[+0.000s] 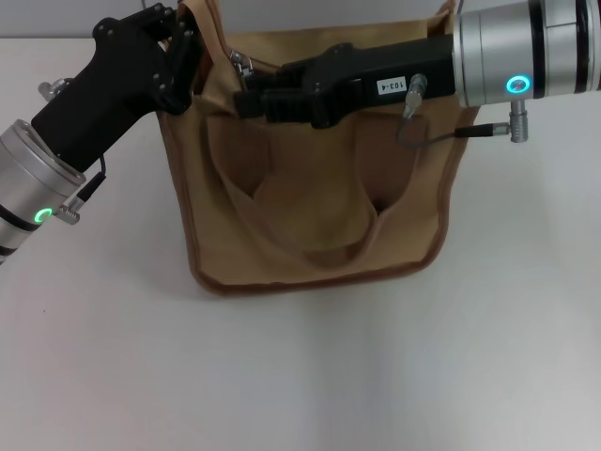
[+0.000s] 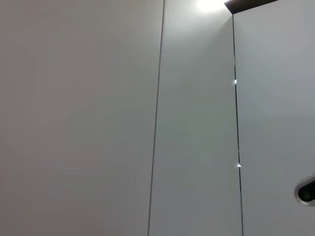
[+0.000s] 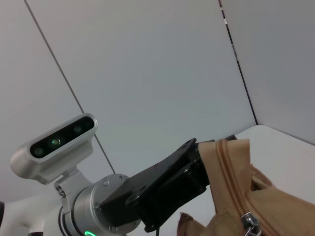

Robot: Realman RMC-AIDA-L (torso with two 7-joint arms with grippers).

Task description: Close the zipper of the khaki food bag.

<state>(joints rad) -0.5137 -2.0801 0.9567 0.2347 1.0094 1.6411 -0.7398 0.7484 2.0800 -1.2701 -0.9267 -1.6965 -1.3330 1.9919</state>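
The khaki food bag [image 1: 310, 216] is held upright over the white tabletop [image 1: 300, 376]. The left gripper [image 1: 178, 47] pinches the bag's top corner with closed fingers. The right gripper [image 1: 246, 99] reaches the zipper [image 3: 231, 182] pull [image 1: 242, 64]; its finger state cannot be told

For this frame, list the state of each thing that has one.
khaki food bag: held upright over the white table, handles flopped over its front.
zipper: closed along the stretch visible; pull hanging.
left gripper: at the bag's top left corner.
right gripper: over the bag's top, near the pull.
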